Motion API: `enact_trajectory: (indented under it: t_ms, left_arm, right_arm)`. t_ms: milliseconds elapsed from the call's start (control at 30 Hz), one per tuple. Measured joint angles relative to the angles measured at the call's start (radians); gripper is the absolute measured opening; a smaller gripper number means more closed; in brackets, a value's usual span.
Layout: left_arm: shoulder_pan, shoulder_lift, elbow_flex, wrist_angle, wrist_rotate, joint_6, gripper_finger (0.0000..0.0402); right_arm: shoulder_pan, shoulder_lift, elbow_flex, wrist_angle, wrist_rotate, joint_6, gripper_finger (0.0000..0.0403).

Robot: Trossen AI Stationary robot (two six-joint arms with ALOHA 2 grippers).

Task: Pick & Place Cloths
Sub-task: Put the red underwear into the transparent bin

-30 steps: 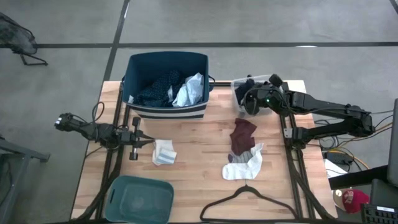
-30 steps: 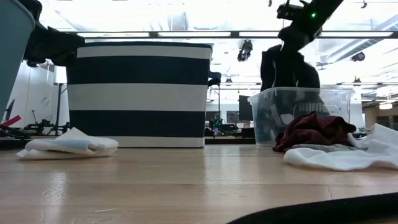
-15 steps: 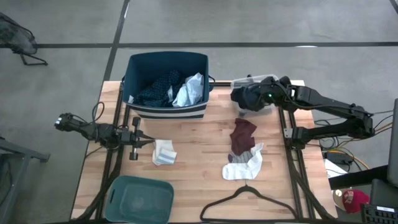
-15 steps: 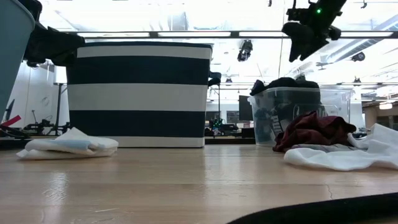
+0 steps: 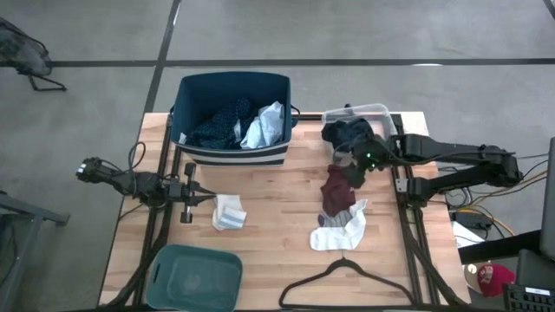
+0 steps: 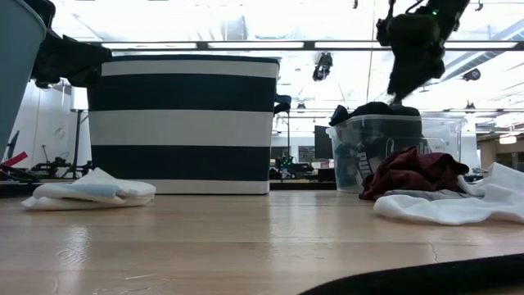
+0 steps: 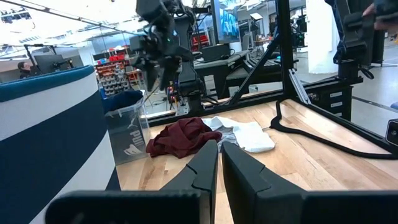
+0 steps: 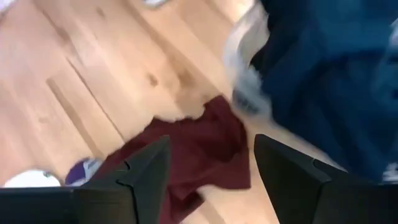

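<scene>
My right gripper (image 5: 354, 166) (image 8: 211, 168) hangs open over the far end of the maroon piece (image 5: 338, 189) (image 8: 199, 155), clear of it, just near of the clear tub (image 5: 381, 111). A black piece (image 5: 347, 134) (image 6: 372, 109) lies heaped in that tub and bulges over its rim. The maroon piece rests on the table, partly on a grey piece and white socks (image 5: 342, 230). My left gripper (image 5: 208, 198) (image 7: 219, 152) waits shut at the table's left, beside a folded white sock (image 5: 229, 211).
A navy-and-white striped tub (image 5: 232, 121) at the far edge holds a dark patterned piece and a light blue-grey shirt (image 5: 264, 126). A teal tub (image 5: 195, 277) sits at the near left. A black hanger (image 5: 347, 276) lies at the near edge. Bare wood shows mid-table.
My right gripper let go of the black piece, which hung from it into the clear tub and now lies heaped there. The gripper then moved toward the near edge, coming down over the maroon piece.
</scene>
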Motion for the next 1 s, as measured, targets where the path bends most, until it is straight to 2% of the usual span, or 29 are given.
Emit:
enact_trajectory:
  t_ms: [233,533,833,1000]
  left_arm:
    - [0.0,0.0,0.0,0.0,0.0,0.0,0.003]
    - [0.0,0.0,0.0,0.0,0.0,0.0,0.003]
    - [0.0,0.0,0.0,-0.002,0.0,0.0,0.003]
    - [0.0,0.0,0.0,-0.003,0.0,0.0,0.003]
  right_arm:
    - [0.093,0.006,-0.105,0.016,0.0,0.156,0.0235]
    - [0.189,0.032,-0.23,0.177,-0.025,0.293,0.0278]
    - [0.194,0.201,-0.263,0.237,0.002,0.334,0.0319]
    - [0.194,0.327,-0.254,0.308,-0.001,0.322,0.0324]
